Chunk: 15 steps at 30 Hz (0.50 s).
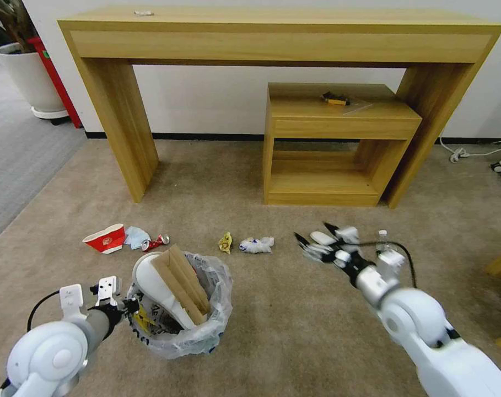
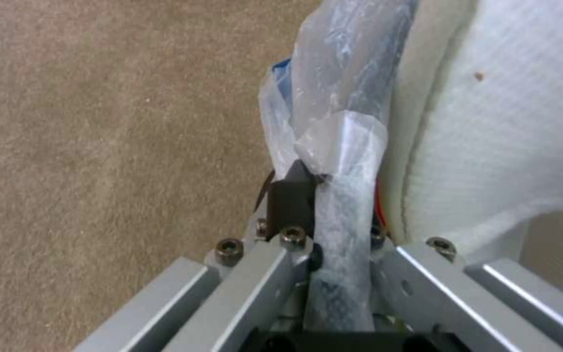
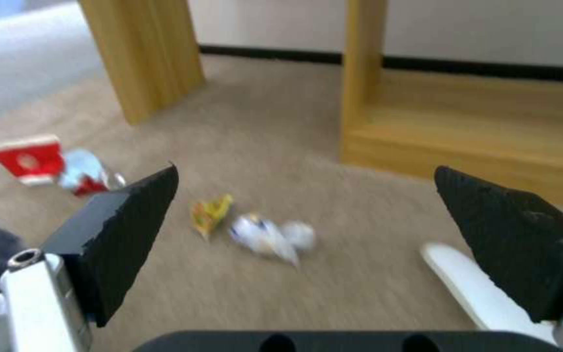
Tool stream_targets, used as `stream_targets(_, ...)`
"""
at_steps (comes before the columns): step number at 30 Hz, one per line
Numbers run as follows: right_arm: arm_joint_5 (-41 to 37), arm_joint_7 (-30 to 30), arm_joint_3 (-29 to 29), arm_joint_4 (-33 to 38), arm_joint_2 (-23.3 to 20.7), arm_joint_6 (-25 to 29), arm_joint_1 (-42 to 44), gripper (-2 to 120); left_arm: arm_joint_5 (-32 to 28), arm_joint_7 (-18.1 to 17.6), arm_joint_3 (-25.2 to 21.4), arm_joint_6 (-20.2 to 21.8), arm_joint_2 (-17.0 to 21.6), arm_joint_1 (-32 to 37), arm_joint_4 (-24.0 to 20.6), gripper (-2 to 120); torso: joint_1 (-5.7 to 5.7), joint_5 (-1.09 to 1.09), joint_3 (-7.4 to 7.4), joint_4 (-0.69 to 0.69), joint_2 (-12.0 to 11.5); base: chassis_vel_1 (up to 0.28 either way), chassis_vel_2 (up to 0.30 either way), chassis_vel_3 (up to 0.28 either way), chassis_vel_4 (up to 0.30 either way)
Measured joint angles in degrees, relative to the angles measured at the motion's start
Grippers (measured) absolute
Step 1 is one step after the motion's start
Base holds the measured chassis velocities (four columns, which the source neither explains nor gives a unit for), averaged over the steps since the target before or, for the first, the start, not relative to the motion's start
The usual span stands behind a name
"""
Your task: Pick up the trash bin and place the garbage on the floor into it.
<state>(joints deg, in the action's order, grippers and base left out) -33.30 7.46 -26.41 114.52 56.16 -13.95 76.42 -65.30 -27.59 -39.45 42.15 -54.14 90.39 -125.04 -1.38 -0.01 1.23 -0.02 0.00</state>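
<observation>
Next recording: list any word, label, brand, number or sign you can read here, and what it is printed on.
No text is readable.
Red paper cup: a pale round emblem, too small to read.
Blue-white packet: print too blurred to read.
Yellow wrapper: print too small to read.
Crushed can: markings too small to read.
Trash bin, held at its rim by the left pincer: no label visible.

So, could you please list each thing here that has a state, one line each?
trash bin: held at its rim, partly filled
left gripper: jaws shut on the bin's bagged rim
right gripper: jaws open, empty, above the floor
white slipper: standing in the bin
cardboard scrap: in the bin
red paper cup: on its side on the floor
</observation>
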Motion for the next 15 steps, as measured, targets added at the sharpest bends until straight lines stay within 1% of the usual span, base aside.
stream_targets(2,1.1,1.5,-3.2,-0.2,0.6,1.0,3.2,100,2.4,1.7,-0.7,0.0,-1.0,1.3,0.0,0,0.0,0.0,0.0,0.0,0.0,0.0,0.0,0.0,0.0)
stream_targets(7,1.8,2.3,-5.3,-0.6,1.1,2.0,5.1,100,4.3,3.0,-1.4,0.0,-2.1,2.8,0.0,0,0.0,0.0,0.0,0.01,0.0,0.0,0.0,0.0,0.0)
stream_targets(8,2.1,2.6,-6.2,-0.7,1.4,2.4,5.9,100,5.3,3.6,-1.7,0.0,-2.5,3.5,0.0,0,0.0,-0.01,0.0,0.01,0.0,0.0,0.0,0.0,0.0)
stream_targets(9,2.2,2.8,-7.2,-0.9,1.7,2.7,6.6,100,6.6,4.4,-2.1,0.0,-3.1,4.3,0.0,0,0.0,0.0,0.0,0.01,0.0,-0.061,-0.064,0.064,0.049)
stream_targets(11,2.3,2.9,-7.8,-1.1,1.8,2.9,6.9,100,7.0,4.5,-2.3,0.0,-3.4,4.8,-0.1,0,0.0,0.0,0.0,0.02,0.0,-0.061,-0.064,0.096,0.069)
stream_targets(13,2.3,3.2,-9.4,-2.0,2.3,3.4,7.4,100,7.6,4.8,-2.9,0.0,-4.3,5.8,-0.3,0,0.0,-0.01,0.01,0.02,0.0,-0.14,-0.123,0.121,0.124)
stream_targets(15,2.3,3.3,-9.5,-2.1,2.4,3.5,7.5,100,7.6,4.8,-3.0,0.0,-4.5,5.8,-0.3,0,0.0,-0.01,0.01,0.02,0.0,-0.166,-0.138,0.147,0.162)
